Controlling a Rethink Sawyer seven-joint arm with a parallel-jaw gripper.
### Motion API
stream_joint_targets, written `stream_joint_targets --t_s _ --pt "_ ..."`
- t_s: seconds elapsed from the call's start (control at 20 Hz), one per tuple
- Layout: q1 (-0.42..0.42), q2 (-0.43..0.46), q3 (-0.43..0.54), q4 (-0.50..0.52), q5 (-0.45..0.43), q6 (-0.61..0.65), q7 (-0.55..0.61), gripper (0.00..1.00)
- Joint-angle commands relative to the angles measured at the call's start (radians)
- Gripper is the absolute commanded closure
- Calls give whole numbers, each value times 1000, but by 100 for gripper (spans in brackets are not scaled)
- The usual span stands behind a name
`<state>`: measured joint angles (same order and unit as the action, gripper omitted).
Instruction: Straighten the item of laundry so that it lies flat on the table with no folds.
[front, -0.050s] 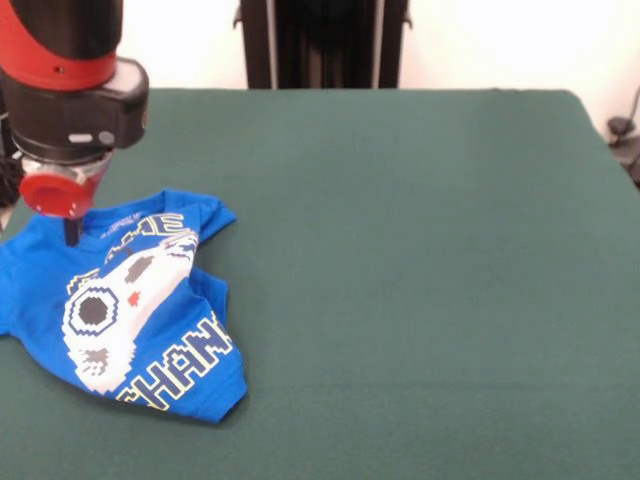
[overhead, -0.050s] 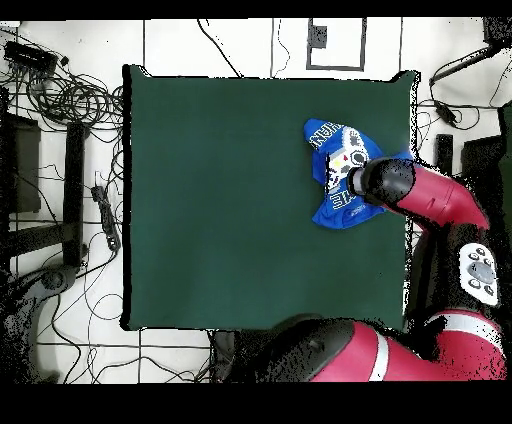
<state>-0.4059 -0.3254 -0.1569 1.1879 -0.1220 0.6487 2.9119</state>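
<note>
hovering near collar of crumpled t-shirt (front, -0.050s: 130, 310) on table (front, -0.050s: 420, 250), gripper (front, -0.050s: 72, 232); finger state unclear.

The surface (front, -0.050s: 420, 250) is clad in matt dark green cloth with a fine, even weave. The item of laundry (front, -0.050s: 130, 310) is soft bright blue cloth, rumpled, its printed front flat and dull. Above it the arm (front, -0.050s: 70, 70) has glossy red and smooth black plastic-looking shells.

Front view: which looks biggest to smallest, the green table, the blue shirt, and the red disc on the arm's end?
1. Table
2. Shirt
3. Red disc, far smaller than the shirt
</note>
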Motion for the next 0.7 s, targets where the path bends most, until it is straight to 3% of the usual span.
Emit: stream_joint_targets --t_s 0.05,0.45,0.7 --pt "61 113 97 32 44 4 56 100" --pt "31 167 131 39 41 -40 1 100" --pt "32 155 143 95 71 -58 34 100"
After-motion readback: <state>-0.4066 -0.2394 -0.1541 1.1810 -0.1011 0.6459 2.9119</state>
